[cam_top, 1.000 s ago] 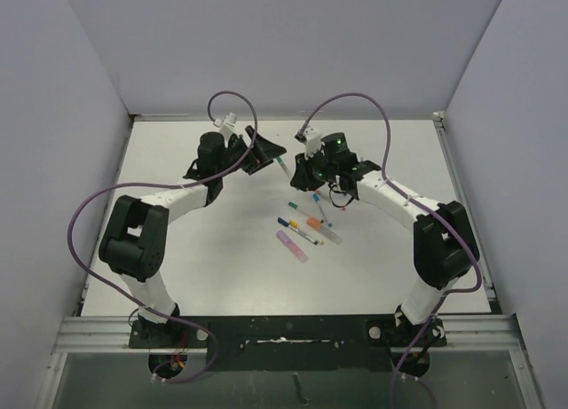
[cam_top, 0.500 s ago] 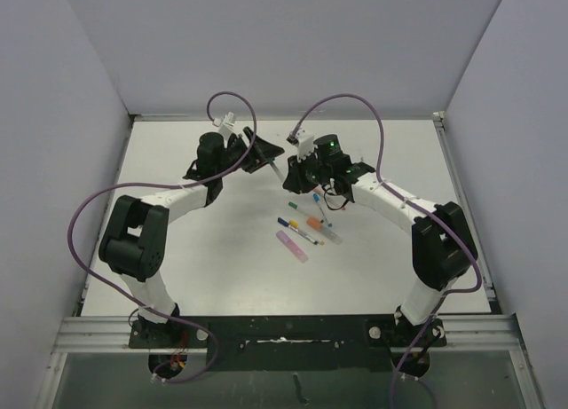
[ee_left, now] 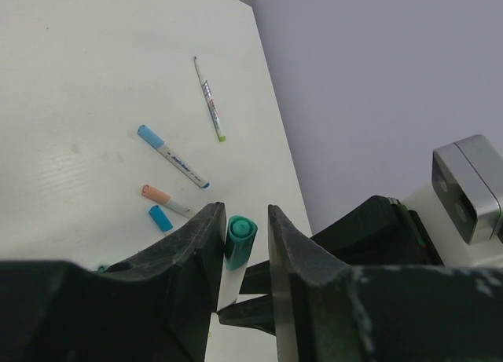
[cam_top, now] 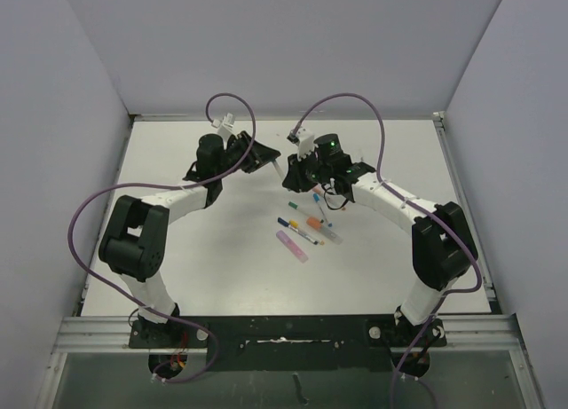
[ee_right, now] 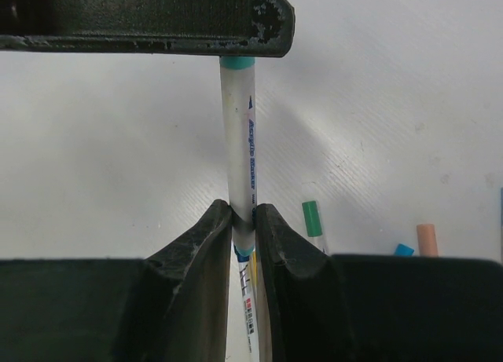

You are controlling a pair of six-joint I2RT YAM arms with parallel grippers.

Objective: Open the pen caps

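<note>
Over the far half of the tabletop [cam_top: 177, 249], approx midway btwn its left & right edges, both arms meet on one pen held up off the surface. The left gripper [ee_left: 240, 213] is closed to a narrow gap w/ the teal cap [ee_left: 239, 238] btwn its fingers, not yet pinched. The cap sits on the white pen body [ee_right: 238, 134], w/ no gap visible at the join. The right gripper [ee_right: 242, 209] is nearly closed too, fingers clamped on the opposite end of that body, the printed side facing its cam. Nearer the tabletop's ctr, on the near-edge side of the held pen, loose items lie in a small cluster. These incl. a pen w/ a light-blue cap [ee_left: 171, 156], a thin pen w/ a green tip [ee_left: 210, 101], a peach-orange capped piece [ee_left: 155, 193] & a stubby blue cap [ee_left: 160, 217] lying alone just beside it. A pink piece [cam_top: 291, 246] lies closest to the near edge; cannot tell if it's a cap or a pen.
</note>
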